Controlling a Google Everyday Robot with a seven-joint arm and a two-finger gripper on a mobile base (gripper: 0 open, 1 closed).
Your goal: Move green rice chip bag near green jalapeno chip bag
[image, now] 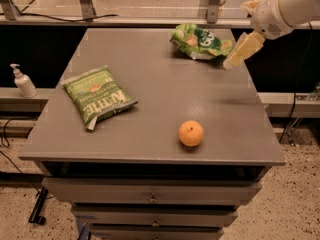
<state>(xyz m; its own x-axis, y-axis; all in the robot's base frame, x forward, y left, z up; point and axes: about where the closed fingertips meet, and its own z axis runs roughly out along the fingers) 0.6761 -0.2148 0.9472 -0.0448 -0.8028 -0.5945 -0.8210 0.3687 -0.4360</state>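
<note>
The green rice chip bag [199, 40] is glossy bright green and crumpled, and lies at the table's far right. The green jalapeno chip bag [98, 96] is flat, darker green with white "KETTLE" lettering, and lies at the left middle of the table. My gripper [238, 34] hangs on the white arm coming in from the upper right. It is just right of the rice chip bag and above the table's right edge. Its beige fingers [243, 49] stand apart and hold nothing.
An orange [191, 133] sits near the front of the grey table [165, 91], right of centre. A white pump bottle [22, 82] stands on a ledge left of the table. Drawers are below the tabletop.
</note>
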